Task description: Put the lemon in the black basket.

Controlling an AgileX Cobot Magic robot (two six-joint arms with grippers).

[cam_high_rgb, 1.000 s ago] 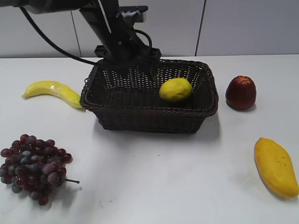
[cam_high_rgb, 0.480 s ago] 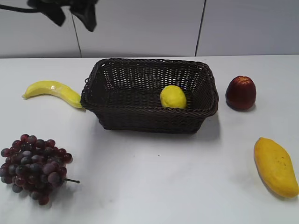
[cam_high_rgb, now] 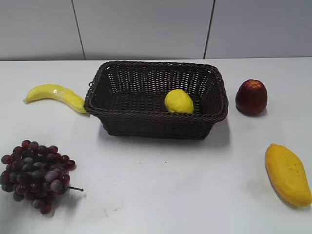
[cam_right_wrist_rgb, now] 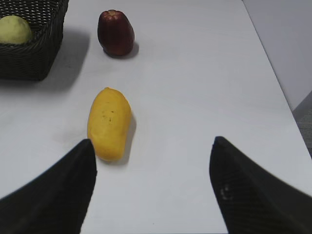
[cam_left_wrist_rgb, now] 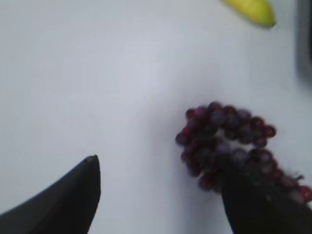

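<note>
The yellow lemon [cam_high_rgb: 179, 101] lies inside the black basket [cam_high_rgb: 156, 119], towards its right side. It also shows in the right wrist view [cam_right_wrist_rgb: 14, 29] inside the basket's corner [cam_right_wrist_rgb: 34, 61]. Neither arm shows in the exterior view. My left gripper [cam_left_wrist_rgb: 161, 168] is open and empty, high above the table beside the grapes [cam_left_wrist_rgb: 229, 141]. My right gripper [cam_right_wrist_rgb: 153, 148] is open and empty above the table to the right of the mango [cam_right_wrist_rgb: 109, 123].
A banana [cam_high_rgb: 56, 96] lies left of the basket, its tip also in the left wrist view [cam_left_wrist_rgb: 249, 10]. Dark grapes [cam_high_rgb: 35, 174] sit front left. A red apple [cam_high_rgb: 251, 96] stands right of the basket, a mango [cam_high_rgb: 287, 174] front right. The table's right edge [cam_right_wrist_rgb: 273, 73] is near.
The left arm has lifted off the basket and left the exterior view. The lemon dropped from the gripper, rolled slightly and settled inside the basket.
</note>
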